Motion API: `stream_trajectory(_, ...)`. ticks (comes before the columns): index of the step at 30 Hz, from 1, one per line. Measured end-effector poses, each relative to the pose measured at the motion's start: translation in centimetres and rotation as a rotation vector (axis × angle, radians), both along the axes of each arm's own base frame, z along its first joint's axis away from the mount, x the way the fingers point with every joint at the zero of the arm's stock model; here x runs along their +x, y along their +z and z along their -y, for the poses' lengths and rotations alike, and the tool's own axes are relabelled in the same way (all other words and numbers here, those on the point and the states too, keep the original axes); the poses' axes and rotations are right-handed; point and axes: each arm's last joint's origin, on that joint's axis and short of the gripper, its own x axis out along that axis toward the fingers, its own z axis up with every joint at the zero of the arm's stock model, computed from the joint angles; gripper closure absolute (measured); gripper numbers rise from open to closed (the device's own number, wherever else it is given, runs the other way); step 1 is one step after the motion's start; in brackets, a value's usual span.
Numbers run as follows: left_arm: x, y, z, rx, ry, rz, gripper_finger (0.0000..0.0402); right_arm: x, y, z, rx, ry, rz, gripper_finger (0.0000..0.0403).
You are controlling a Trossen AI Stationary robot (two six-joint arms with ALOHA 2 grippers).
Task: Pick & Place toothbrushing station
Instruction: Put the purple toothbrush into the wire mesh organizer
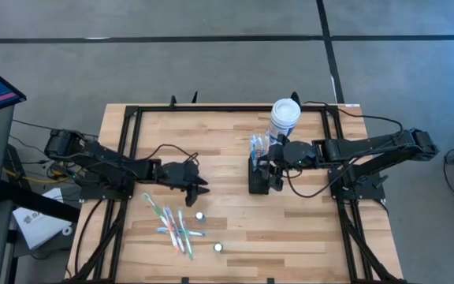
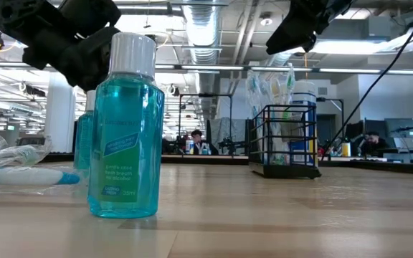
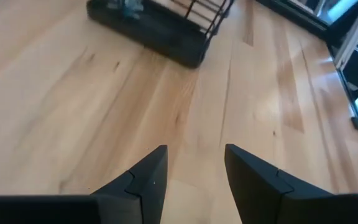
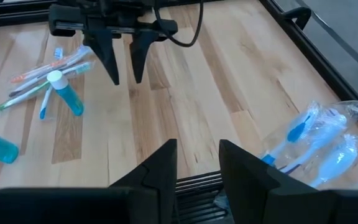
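On the left, the left gripper (image 1: 201,186) hangs above bare wood, its two fingers spread with a clear gap between them and nothing held. Just in front of it on the table (image 1: 227,150) lies a loose bunch of wrapped toothbrushes (image 1: 173,225), with two small bottles of blue-green mouthwash (image 1: 199,215) beside them, one standing close to the low camera. Toward the middle right stands the black wire caddy (image 1: 259,175), upright on the wood, with packaged toothbrushes (image 1: 257,145) sticking out of its far end. The right gripper (image 1: 273,172) sits right over the caddy, fingers parted, gripping nothing. Behind the caddy, near the far edge, stands a white canister (image 1: 284,118)
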Motion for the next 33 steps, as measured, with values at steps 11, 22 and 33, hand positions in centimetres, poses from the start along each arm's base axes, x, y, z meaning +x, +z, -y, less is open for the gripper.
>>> stream_trajectory(11,-3.0,1.6,-0.3,-0.246,0.18,-0.132,0.0247,-0.1,0.0,-0.9,0.034,0.014,0.01,0.0292)
stream_trajectory(22,-7.1,2.3,0.2,-0.515,0.316,-0.368,0.0247,-0.1,0.0,-1.0,0.064,-0.005,0.015,0.0292)
stream_trajectory(33,-8.0,2.2,2.9,-0.691,0.326,-0.489,0.0247,-0.1,0.0,-1.0,0.064,-0.006,0.016,0.0292)
